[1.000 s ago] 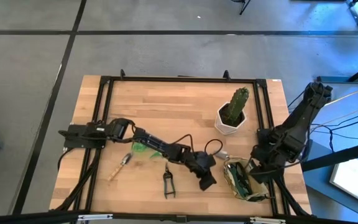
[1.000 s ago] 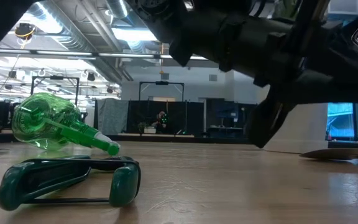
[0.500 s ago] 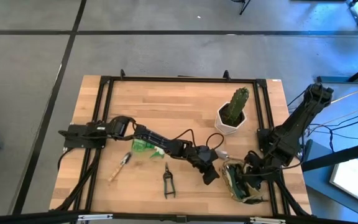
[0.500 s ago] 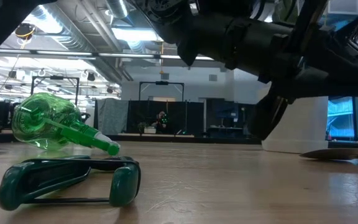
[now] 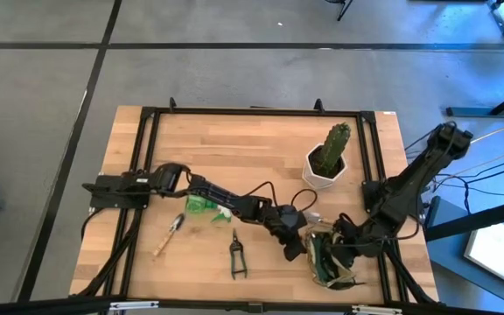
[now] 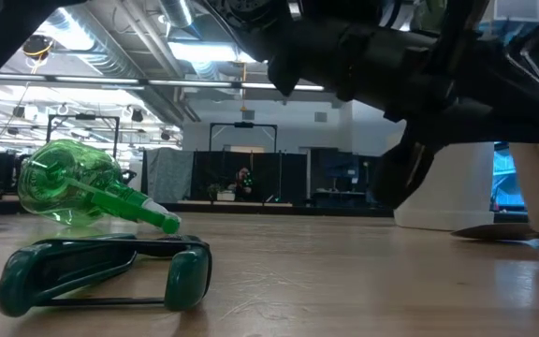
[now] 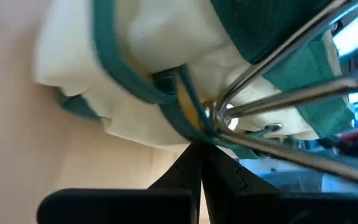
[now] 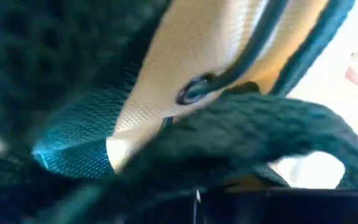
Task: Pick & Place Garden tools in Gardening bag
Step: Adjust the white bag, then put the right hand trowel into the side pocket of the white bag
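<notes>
The khaki gardening bag [image 5: 326,260] with dark green trim lies near the table's front right, between my two grippers. My left gripper [image 5: 297,244] is shut at the bag's left side, on a part with thin silver arms [image 7: 272,99], which looks like the bag's wire frame. My right gripper [image 5: 346,250] is at the bag's right side, shut on its green strap [image 8: 241,124]. On the table lie a green spray bottle [image 5: 204,206], a wooden-handled trowel [image 5: 168,234] and black shears [image 5: 236,256]. My left gripper pinches the frame just below the joint of its silver arms [image 7: 211,117], only at the fingertips [image 7: 191,163]. The arms reach away from the fingers against the bag's cloth [image 7: 166,37]. Which part lies between the pads is hidden. My right gripper holds the bag by its dark green webbing strap [image 8: 247,118], which runs across the fingers. The strap fills the wrist view and hides the pads. The bag's body lies on the table.
A cactus in a white pot [image 5: 326,163] stands behind the bag at the right. A black frame [image 5: 252,111] runs along the table's edges. In the low view the shears [image 6: 101,271] and the bottle [image 6: 78,185] lie in front.
My right gripper has gone toward the table's left edge and has drawn the bag along the table toward my left gripper. My left gripper has gone slightly toward the far edge, next to the bag's mouth.
</notes>
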`<state>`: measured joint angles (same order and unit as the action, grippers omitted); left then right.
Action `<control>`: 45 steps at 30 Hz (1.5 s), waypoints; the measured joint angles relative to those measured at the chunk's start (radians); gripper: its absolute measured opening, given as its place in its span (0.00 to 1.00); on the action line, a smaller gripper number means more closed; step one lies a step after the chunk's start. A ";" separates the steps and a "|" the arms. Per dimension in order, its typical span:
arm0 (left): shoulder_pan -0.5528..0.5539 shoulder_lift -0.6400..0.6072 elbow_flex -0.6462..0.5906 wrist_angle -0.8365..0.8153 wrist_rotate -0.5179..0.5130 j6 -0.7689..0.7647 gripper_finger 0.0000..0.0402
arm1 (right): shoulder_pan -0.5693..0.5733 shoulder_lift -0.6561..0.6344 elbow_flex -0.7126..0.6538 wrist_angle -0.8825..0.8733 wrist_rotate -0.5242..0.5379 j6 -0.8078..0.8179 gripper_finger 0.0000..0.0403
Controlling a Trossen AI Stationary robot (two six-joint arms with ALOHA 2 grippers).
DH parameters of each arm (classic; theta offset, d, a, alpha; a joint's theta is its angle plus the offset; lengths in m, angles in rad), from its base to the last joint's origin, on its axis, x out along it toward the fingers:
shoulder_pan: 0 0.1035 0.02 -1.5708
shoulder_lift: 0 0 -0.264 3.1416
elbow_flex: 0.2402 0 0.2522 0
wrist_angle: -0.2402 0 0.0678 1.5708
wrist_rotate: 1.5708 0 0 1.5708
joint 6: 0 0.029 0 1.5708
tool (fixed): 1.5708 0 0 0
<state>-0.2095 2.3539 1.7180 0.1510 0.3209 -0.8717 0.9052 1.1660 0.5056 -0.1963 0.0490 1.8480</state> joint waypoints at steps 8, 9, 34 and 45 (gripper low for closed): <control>-0.037 -0.048 -0.002 -0.203 -0.019 0.041 0.00 | -0.028 0.029 0.000 0.047 0.003 -0.043 0.01; -0.039 -0.053 0.001 -0.199 -0.036 0.046 0.00 | -0.028 0.026 0.000 0.047 0.003 -0.047 0.01; -0.025 -0.153 0.000 -0.503 -0.093 0.062 0.01 | -0.012 0.021 0.360 -0.502 -0.137 -0.334 0.01; 0.022 -0.297 0.000 -0.799 -0.172 0.143 0.01 | -0.014 0.020 0.587 -0.845 -0.031 -0.452 0.01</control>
<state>-0.1871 2.0569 1.7176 -0.6479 0.1486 -0.7284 0.8909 1.1862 1.0929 -1.0409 0.0178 1.3960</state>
